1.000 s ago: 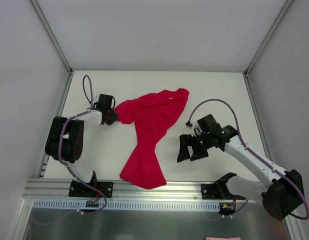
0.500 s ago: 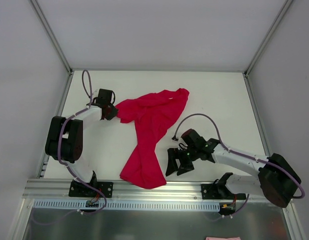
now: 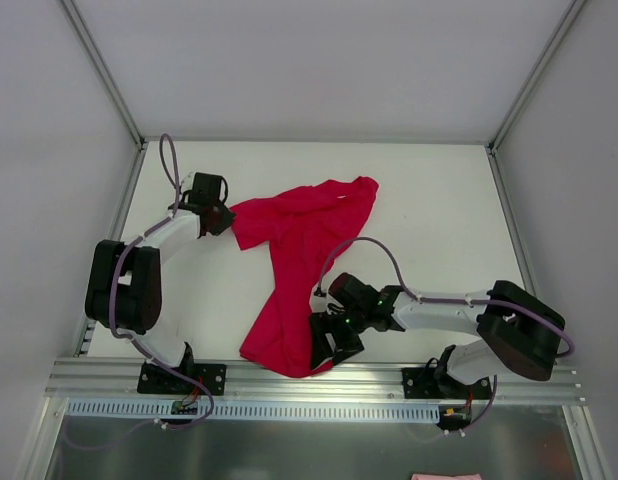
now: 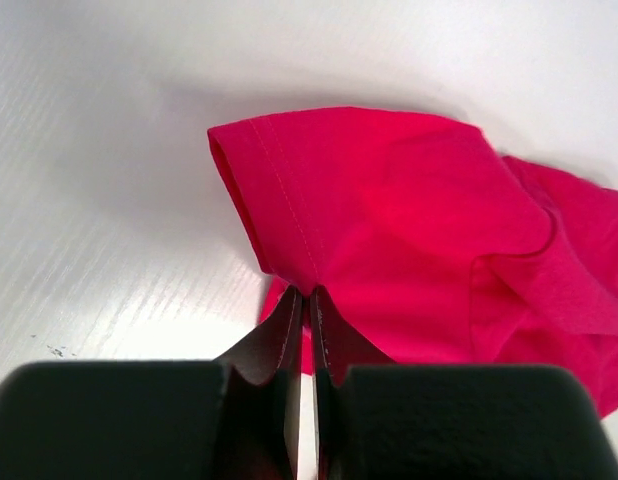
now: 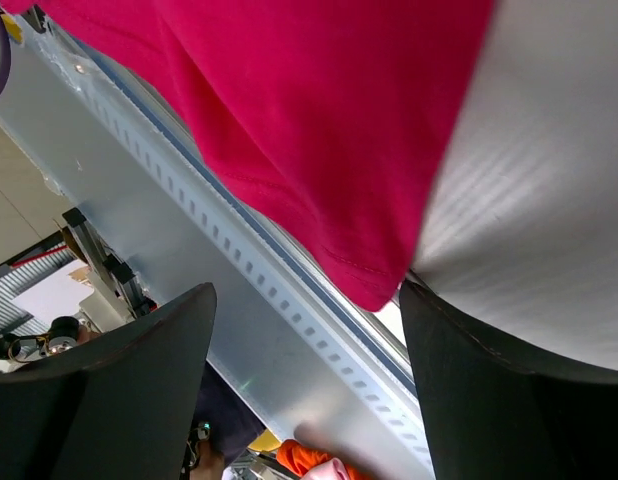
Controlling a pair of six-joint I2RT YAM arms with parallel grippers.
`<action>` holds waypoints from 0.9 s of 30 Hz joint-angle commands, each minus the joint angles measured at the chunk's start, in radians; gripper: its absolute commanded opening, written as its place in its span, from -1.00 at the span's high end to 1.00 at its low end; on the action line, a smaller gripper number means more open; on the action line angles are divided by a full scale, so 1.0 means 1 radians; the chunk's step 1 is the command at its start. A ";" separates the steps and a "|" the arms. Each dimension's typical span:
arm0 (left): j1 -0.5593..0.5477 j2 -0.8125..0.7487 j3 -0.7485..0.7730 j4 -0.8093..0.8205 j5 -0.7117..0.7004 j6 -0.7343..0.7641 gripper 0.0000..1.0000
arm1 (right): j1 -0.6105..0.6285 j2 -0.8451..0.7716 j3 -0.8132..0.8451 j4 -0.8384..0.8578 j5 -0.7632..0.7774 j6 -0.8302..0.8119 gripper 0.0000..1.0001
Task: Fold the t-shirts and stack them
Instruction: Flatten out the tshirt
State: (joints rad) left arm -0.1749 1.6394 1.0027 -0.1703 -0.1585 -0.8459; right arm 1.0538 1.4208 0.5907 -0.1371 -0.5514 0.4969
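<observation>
The crimson t-shirt [image 3: 301,250] lies crumpled on the white tabletop [image 3: 439,200], bunched into a long, twisted band, not spread flat. In the top view its far end reaches toward 1 o'clock. A sleeve juts out toward 10 o'clock. The hem end widens down toward 6 o'clock, stopping just short of the slotted metal rail [image 3: 289,378] along the near edge.

At the 10 o'clock sleeve, the left fingers [image 4: 297,335] are pressed together with no gap showing between them, pinching the stitched edge of the sleeve. In the left wrist view the fabric [image 4: 389,230] rises from the fingertips at 12 o'clock and fans away toward 2 o'clock. The folded sleeve hem stands up off the tabletop at 11 o'clock.

At the near end, the right fingers [image 3: 325,350] stand wide apart and grip nothing. They sit at the right-hand corner of the hem, at about 5 o'clock from the shirt's middle. In the right wrist view the red cloth [image 5: 319,130] fills the space from 12 o'clock down into the gap between the two fingers. The hem corner lies just beside the finger at 4 o'clock and well apart from the finger at 8 o'clock. The rail [image 5: 239,300] runs behind the gap.
</observation>
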 commanded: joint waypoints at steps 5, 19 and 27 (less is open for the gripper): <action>0.009 -0.087 0.040 0.000 0.008 0.021 1.00 | 0.043 0.047 0.047 0.024 0.047 0.002 -0.50; 0.008 -0.081 0.071 -0.021 0.034 0.036 1.00 | 0.043 0.038 0.135 -0.172 0.168 -0.067 0.98; 0.014 -0.131 0.204 0.018 0.096 0.067 1.00 | -0.087 -0.020 0.459 -0.567 0.514 -0.236 0.98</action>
State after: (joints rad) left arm -0.1745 1.5791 1.1263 -0.1993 -0.1013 -0.8158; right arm 1.0382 1.4582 0.8928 -0.5137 -0.2325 0.3561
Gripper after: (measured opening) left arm 0.019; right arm 0.025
